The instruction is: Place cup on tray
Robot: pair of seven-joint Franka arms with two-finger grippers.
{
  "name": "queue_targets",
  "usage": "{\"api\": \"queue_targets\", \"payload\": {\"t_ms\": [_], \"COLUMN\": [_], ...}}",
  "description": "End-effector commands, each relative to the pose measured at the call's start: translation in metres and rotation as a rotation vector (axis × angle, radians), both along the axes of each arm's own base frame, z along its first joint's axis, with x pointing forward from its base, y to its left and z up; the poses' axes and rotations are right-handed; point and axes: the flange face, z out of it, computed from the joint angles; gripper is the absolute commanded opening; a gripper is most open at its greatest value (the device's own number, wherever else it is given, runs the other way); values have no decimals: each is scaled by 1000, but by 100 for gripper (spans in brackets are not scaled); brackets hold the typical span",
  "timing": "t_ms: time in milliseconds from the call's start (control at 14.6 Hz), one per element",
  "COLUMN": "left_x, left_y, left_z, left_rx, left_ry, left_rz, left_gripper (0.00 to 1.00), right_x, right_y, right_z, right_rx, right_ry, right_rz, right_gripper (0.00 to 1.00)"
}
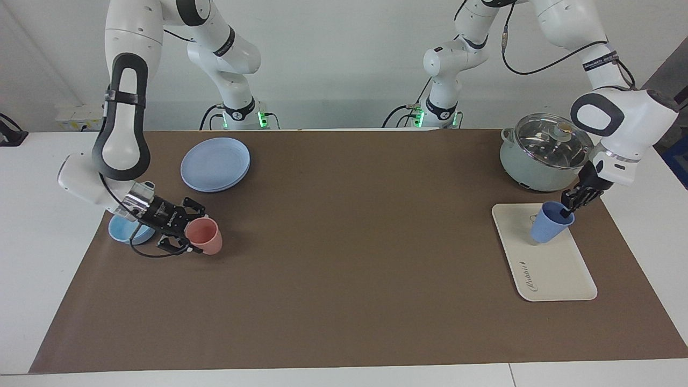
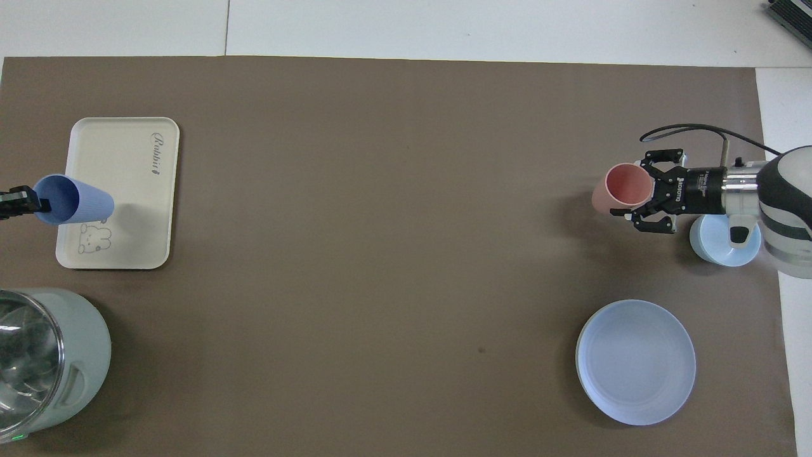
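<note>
The periwinkle-blue cup point(image 1: 548, 226) point(image 2: 76, 200) hangs tilted over the end of the cream tray point(image 1: 556, 271) point(image 2: 136, 209) nearer the robots, above the printed animal. My left gripper point(image 1: 568, 210) point(image 2: 38, 203) is shut on the cup's rim, one finger inside the mouth. The cup's base is low over the tray, and I cannot tell whether it touches. At the right arm's end of the table, my right gripper point(image 1: 185, 230) point(image 2: 647, 190) is clamped across the body of a salmon-pink tumbler point(image 1: 207, 236) point(image 2: 625, 188), which tilts low over the brown mat.
A lidded grey-green pot point(image 1: 543, 153) point(image 2: 44, 362) stands nearer the robots than the tray, close to the left arm. A light-blue bowl point(image 1: 121, 230) point(image 2: 723, 244) sits under the right wrist. A round blue plate point(image 1: 215, 164) point(image 2: 635, 362) lies nearer the robots than the bowl.
</note>
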Motion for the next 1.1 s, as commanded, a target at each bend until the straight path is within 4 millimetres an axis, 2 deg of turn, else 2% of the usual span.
{"api": "queue_targets", "payload": {"t_ms": [0,69,137,206,275,480,618,755,824,1029], "left_x": [6,8,10,12,15,18,20,10,4,-8], "left_y": [-4,-5,-6,-11,-20,-40,-74,-119,-145,-199], "left_z": [-12,-9,-5,5,24,102,137,157,161,163], "left_rx": [-11,-13,-14,-15,-15,102,190,216,225,212], "left_ry": [-34,-31,-35,-38,-31,39,58,59,86,113], "left_rz": [8,-4,-12,-25,-56,-207,-304,-381,-427,-431], "left_gripper": [4,90,100,100,100,100,100,100,100,100], "right_x": [-1,0,-4,-4,-4,-6,-8,-9,-7,-8], "right_y": [-2,6,10,8,7,-7,-15,-31,-39,-46], "right_z": [-5,2,4,7,8,9,12,20,32,66], "right_rx": [15,0,-19,-40,-47,-65,-105,-186,-252,-400], "right_ry": [-50,-72,-79,-90,-92,-94,-102,-129,-169,-268], "right_rz": [11,37,47,25,16,8,36,93,118,236], "right_gripper": [0,42,86,95,98,99,99,99,99,99]}}
